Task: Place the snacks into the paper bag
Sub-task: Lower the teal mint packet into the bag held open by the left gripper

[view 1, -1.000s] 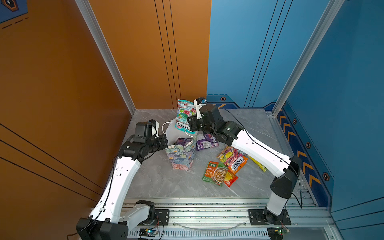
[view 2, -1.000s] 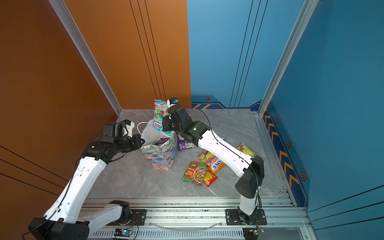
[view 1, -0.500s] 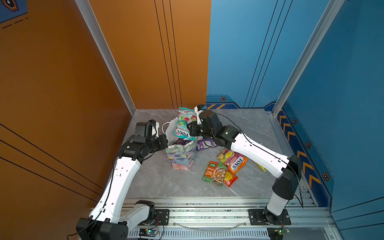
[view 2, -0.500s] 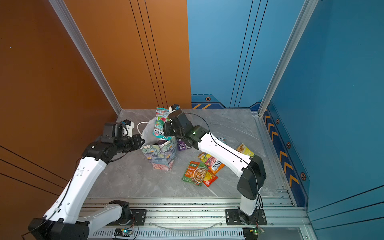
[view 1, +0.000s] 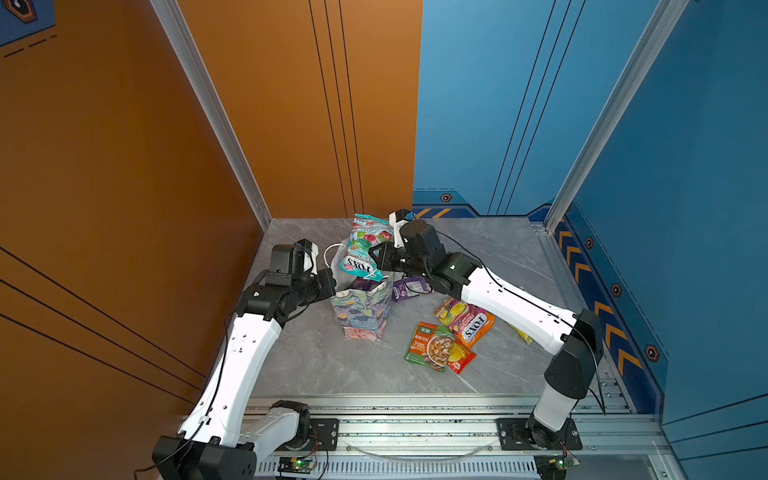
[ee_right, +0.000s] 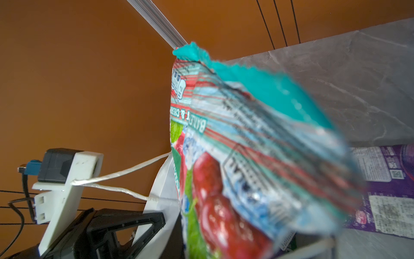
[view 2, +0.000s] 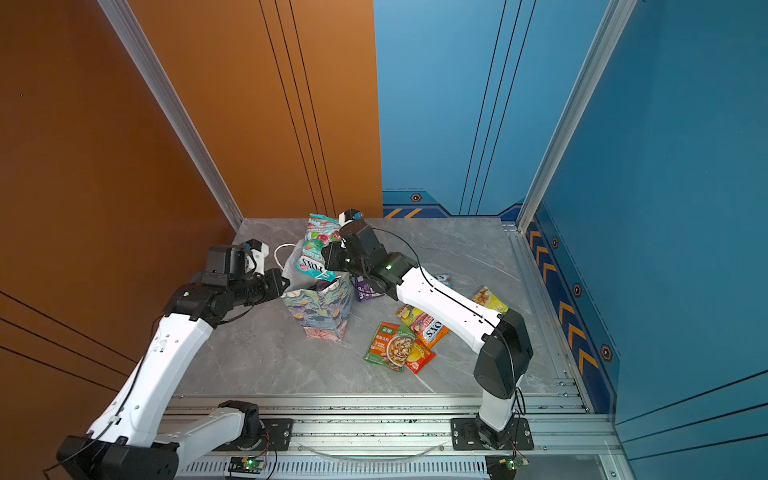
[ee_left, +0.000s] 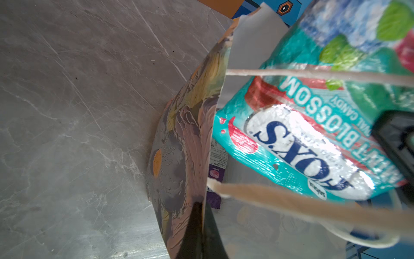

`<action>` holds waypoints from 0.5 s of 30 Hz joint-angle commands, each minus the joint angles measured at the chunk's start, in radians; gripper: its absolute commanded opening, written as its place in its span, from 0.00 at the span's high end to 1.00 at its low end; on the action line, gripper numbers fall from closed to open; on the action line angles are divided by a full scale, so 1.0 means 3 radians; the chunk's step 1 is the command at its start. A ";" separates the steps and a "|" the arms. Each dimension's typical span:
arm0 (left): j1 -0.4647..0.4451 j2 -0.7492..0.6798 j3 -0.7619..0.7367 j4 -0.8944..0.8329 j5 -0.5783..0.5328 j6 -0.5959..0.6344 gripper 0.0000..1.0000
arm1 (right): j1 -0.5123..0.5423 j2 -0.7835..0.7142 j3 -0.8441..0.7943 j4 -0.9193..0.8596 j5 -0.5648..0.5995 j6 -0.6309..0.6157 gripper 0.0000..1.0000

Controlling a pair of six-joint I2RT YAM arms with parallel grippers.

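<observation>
Overhead, the right gripper clamps a teal packet above the upright paper bag, while the left gripper pinches the bag's rim. Left wrist: the packet's lower end is at the bag's mouth. Right wrist: a purple packet lies on the table.

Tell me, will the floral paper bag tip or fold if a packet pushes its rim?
It may tip: the paper bag stands tall on a small base. Its thin wall probably bends; the rim looks bowed in the left wrist view. The left gripper, pinching that wall, should steady it.
</observation>
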 commanded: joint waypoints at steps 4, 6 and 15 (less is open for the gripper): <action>0.0033 -0.0043 -0.0052 0.0100 0.0080 -0.0003 1.00 | -0.0014 -0.0195 -0.0244 0.0278 -0.0163 0.0247 1.00; 0.0036 -0.0044 -0.0050 0.0100 0.0085 -0.0007 1.00 | -0.0011 -0.0222 -0.0296 0.0301 -0.0173 0.0284 1.00; 0.0036 -0.0044 -0.0048 0.0105 0.0092 -0.0010 1.00 | -0.0008 -0.0313 -0.0436 0.0350 -0.0262 0.0413 1.00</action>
